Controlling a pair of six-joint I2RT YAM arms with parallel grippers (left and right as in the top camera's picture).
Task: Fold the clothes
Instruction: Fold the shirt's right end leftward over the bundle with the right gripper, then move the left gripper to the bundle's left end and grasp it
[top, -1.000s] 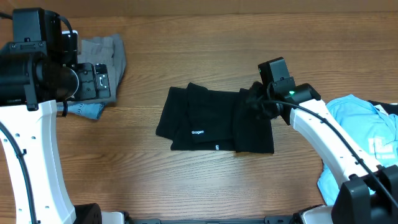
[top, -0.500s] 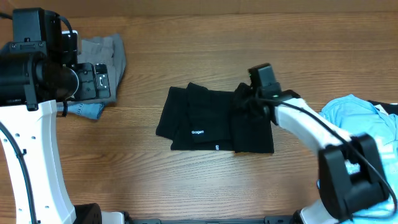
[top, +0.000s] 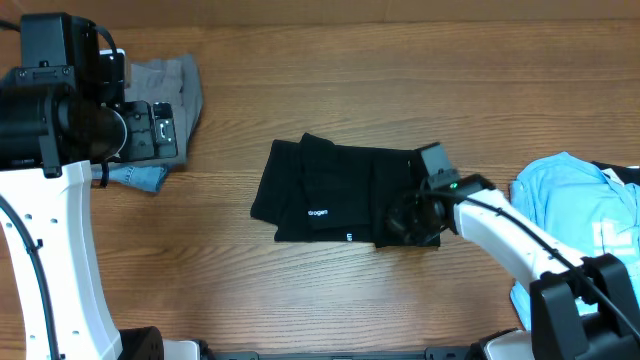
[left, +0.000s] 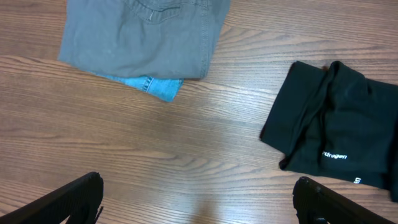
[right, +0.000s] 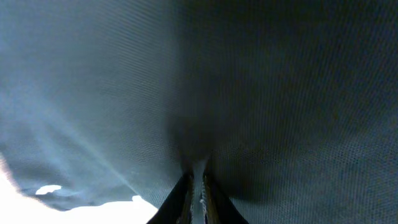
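The clothes lie in three spots. A black shirt (top: 330, 190) with small white marks lies folded at the table's middle, and it also shows at the right of the left wrist view (left: 336, 124). My right gripper (top: 405, 222) sits at its near right corner, shut on a pinch of the black fabric (right: 261, 81), which fills the right wrist view around the gripper (right: 196, 183). My left gripper (left: 199, 186) hangs wide open over bare wood at the far left, with nothing between its fingers. A grey piece (left: 143, 34) lies on a denim piece (left: 155, 86) beyond it.
A light-blue tee (top: 570, 190) with white print is heaped at the right edge, beside the right arm. The grey and denim pile (top: 170, 80) sits at the back left, partly under the left arm. Bare wood separates that pile from the black shirt.
My right gripper moved from the black shirt's far right edge toward the front, to its near right corner. The left arm and the other clothes have not moved.
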